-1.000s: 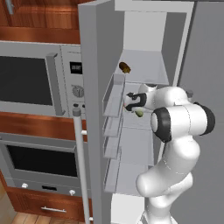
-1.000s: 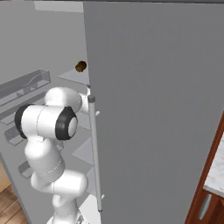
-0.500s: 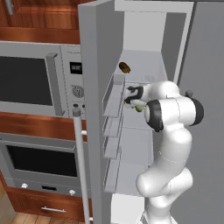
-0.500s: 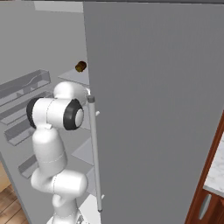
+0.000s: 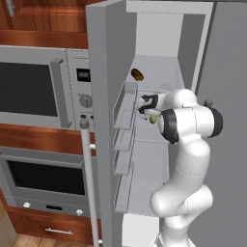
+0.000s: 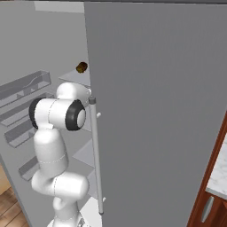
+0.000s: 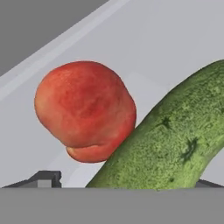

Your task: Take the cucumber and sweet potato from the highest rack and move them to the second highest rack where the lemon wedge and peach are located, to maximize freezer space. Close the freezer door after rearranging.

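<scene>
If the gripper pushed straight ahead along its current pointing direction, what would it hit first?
Most likely the cucumber, which lies right between the gripper fingertips in the hand view. The peach sits just beyond, apparently touching it, though depth is hard to judge.

One round red-orange peach (image 7: pixel 85 109) and one long, bumpy green cucumber (image 7: pixel 170 144), touching each other on the pale freezer shelf (image 7: pixel 144 39). Higher up sits one brown sweet potato (image 5: pixel 137 74) alone on its rack. The open grey freezer door (image 5: pixel 99 96) carries four bins, stacked.
</scene>
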